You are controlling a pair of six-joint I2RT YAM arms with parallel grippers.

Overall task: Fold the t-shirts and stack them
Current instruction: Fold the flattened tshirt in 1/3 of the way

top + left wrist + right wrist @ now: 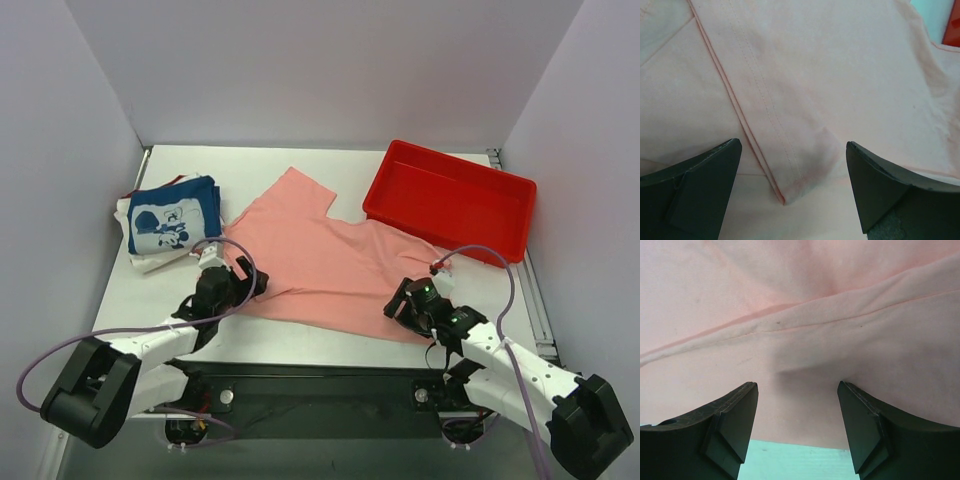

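Observation:
A salmon-pink t-shirt (pixel 320 262) lies spread across the table's middle, one sleeve pointing to the back. My left gripper (pixel 243 283) sits at its near-left hem, open wide; in the left wrist view a folded hem corner (pixel 790 187) lies between the fingers (pixel 715 170). My right gripper (pixel 403 305) stands open over the shirt's near-right edge; the right wrist view shows the pink cloth (pixel 800 340) in front of the fingertips (pixel 742 405), with nothing pinched. A folded navy t-shirt (pixel 172 215) with a white cartoon print rests on white cloth (pixel 150 262) at the back left.
A red plastic tray (pixel 450 200) stands at the back right, its near corner touching the pink shirt. White walls close in the table on three sides. Cables loop from both arms over the near edge.

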